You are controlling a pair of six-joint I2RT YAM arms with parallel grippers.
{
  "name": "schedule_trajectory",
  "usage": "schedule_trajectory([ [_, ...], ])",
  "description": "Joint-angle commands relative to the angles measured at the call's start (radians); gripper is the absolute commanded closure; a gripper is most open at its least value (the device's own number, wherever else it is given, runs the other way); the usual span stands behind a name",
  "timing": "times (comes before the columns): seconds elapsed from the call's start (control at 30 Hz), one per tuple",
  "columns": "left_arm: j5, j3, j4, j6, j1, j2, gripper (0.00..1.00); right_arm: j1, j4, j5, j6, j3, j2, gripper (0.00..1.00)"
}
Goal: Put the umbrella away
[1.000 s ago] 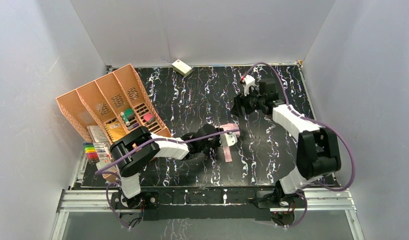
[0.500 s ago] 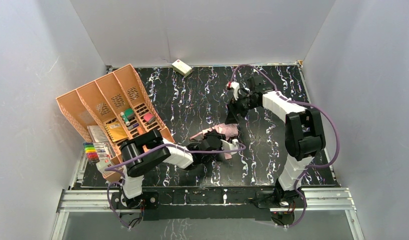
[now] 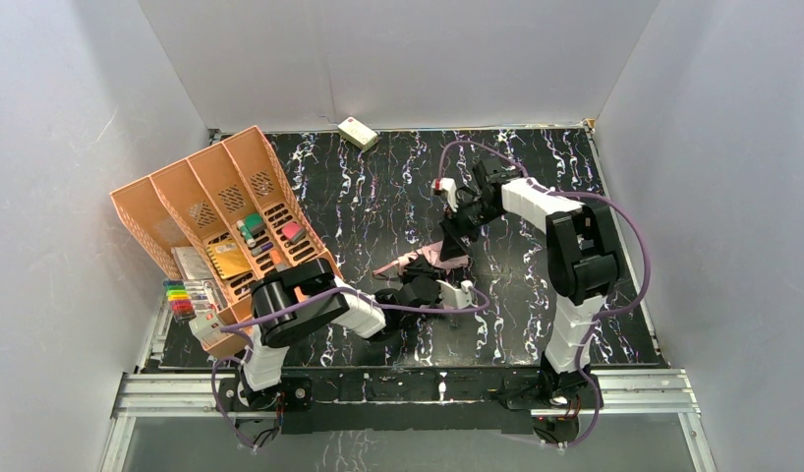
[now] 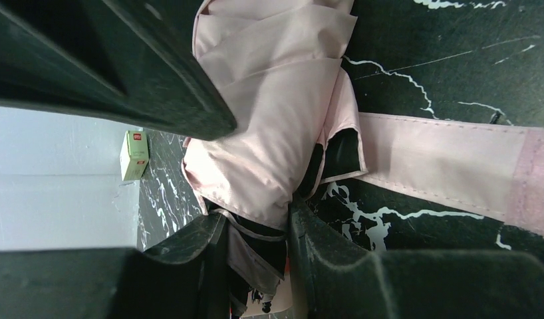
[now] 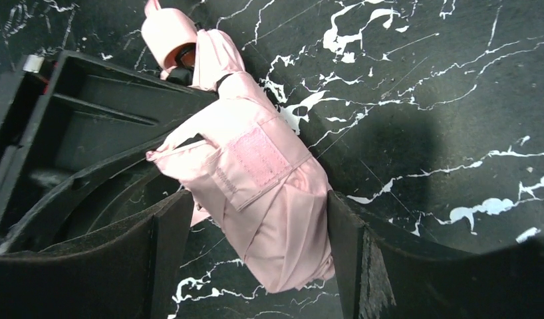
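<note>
Pink folded umbrella (image 5: 276, 232) lies mid-worktop (image 3: 378, 197), betw. both arms. Left gripper (image 4: 256, 166), arm stretched low & rightward, appears to pinch the canopy folds. Right gripper (image 5: 256, 196), arm reaching in from the far right, has jaws spread astride the bundle. Likely best: right jaws squeeze the bundle centrally, leaving the strap (image 4: 442, 159) free for wrapping.

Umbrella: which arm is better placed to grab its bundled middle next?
Right, I'd say. The right gripper straddles the umbrella bundle, one finger either side; the left gripper is pinching its loose fabric.
</note>
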State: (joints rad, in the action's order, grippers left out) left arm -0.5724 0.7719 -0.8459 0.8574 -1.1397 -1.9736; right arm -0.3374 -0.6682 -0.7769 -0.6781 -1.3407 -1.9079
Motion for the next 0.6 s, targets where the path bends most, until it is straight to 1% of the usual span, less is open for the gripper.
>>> schedule_trajectory([
  [0.0, 0.056, -0.074, 0.295, -0.038, 0.008, -0.096, 1.00, -0.034, -0.031, 0.042, -0.042, -0.025, -0.027, 0.22],
  [0.13, 0.064, -0.079, 0.294, -0.043, 0.007, -0.082, 1.00, -0.050, 0.015, 0.103, -0.021, 0.001, -0.041, 0.26],
  [0.17, 0.065, -0.080, 0.292, -0.044, 0.007, -0.077, 1.00, -0.056, 0.039, 0.136, -0.006, 0.011, -0.044, 0.29],
  [0.27, 0.063, -0.074, 0.291, -0.051, 0.007, -0.057, 1.00, -0.068, 0.086, 0.242, 0.022, 0.041, -0.045, 0.47],
  [0.3, 0.064, -0.073, 0.292, -0.059, 0.007, -0.046, 1.00, -0.071, 0.092, 0.270, 0.028, 0.053, -0.046, 0.50],
  [0.33, 0.066, -0.071, 0.293, -0.063, 0.008, -0.034, 0.97, -0.073, 0.099, 0.292, 0.034, 0.063, -0.045, 0.52],
  [0.4, 0.073, -0.068, 0.292, -0.083, 0.008, -0.004, 0.83, -0.084, 0.126, 0.323, 0.043, 0.094, -0.030, 0.55],
  [0.47, 0.086, -0.058, 0.315, -0.112, 0.008, 0.038, 0.63, -0.094, 0.162, 0.354, 0.053, 0.131, -0.008, 0.56],
  [0.5, 0.093, -0.052, 0.331, -0.136, 0.008, 0.057, 0.55, -0.101, 0.178, 0.377, 0.062, 0.148, 0.002, 0.58],
  [0.53, 0.101, -0.046, 0.346, -0.155, 0.009, 0.078, 0.47, -0.106, 0.193, 0.397, 0.070, 0.162, 0.011, 0.58],
  [0.57, 0.107, -0.044, 0.362, -0.175, 0.009, 0.101, 0.42, -0.110, 0.208, 0.417, 0.078, 0.176, 0.018, 0.59],
])
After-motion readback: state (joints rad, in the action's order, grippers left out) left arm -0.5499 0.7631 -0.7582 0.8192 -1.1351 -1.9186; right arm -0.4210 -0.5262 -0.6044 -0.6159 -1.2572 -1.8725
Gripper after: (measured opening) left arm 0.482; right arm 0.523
